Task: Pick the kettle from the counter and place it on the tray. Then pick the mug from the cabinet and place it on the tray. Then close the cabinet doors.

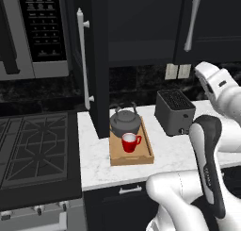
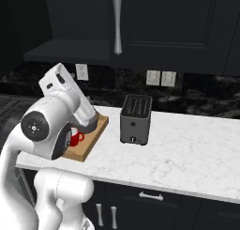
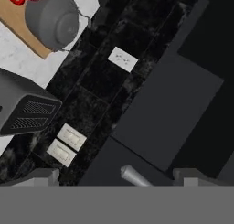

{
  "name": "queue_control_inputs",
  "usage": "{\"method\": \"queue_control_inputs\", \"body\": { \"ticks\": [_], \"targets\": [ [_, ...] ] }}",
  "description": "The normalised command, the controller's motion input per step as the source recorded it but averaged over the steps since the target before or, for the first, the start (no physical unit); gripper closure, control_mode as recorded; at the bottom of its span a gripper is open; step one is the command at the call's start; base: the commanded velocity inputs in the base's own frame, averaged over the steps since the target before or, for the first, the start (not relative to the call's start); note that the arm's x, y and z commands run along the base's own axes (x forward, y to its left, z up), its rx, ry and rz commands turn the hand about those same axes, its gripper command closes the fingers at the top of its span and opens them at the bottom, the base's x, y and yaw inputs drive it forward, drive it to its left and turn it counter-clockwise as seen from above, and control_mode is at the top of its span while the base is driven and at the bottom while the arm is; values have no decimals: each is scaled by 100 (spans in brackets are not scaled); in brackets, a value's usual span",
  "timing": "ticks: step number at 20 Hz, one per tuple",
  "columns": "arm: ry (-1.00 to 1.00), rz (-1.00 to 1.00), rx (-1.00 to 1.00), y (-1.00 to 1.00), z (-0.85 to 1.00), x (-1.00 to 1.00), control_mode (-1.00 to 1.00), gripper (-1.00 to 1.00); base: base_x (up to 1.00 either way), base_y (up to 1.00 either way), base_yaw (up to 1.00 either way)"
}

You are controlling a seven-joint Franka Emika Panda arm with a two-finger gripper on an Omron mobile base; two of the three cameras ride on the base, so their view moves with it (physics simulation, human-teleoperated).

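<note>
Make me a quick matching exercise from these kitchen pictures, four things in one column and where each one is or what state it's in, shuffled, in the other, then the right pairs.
Things:
1. kettle
2. mug
3. toaster
4. left cabinet door

Descriptions:
A. swung open, edge toward the room
B. on the bare counter, right of the tray
C. front half of the tray
D. back half of the tray

Pairs: 1-D, 2-C, 3-B, 4-A

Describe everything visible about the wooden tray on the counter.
The rectangular light brown wooden tray has low raised edges and lies flat on the white marble-patterned counter, just right of the open black cabinet door and left of the boxy dark grey toaster. A squat dark grey metal kettle stands at its back end, a small red mug in front.
</note>
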Motion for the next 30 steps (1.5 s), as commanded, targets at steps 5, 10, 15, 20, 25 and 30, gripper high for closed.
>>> {"method": "queue_control_inputs", "body": {
  "ticks": [5, 10, 15, 20, 25, 30],
  "targets": [
    [-30, -28, -9, 58, -10, 10, -100, -100, 0, 0, 0],
    [-29, -37, -11, 41, -23, 38, -100, -100, 0, 0, 0],
    [-24, -39, -11, 23, -31, 55, -100, -100, 0, 0, 0],
    [-21, -37, -8, 18, -18, 37, -100, -100, 0, 0, 0],
    [-14, -40, -9, 31, -4, 1, -100, -100, 0, 0, 0],
    [-9, -31, -10, 56, -2, -4, -100, -100, 0, 0, 0]
  ]
}}
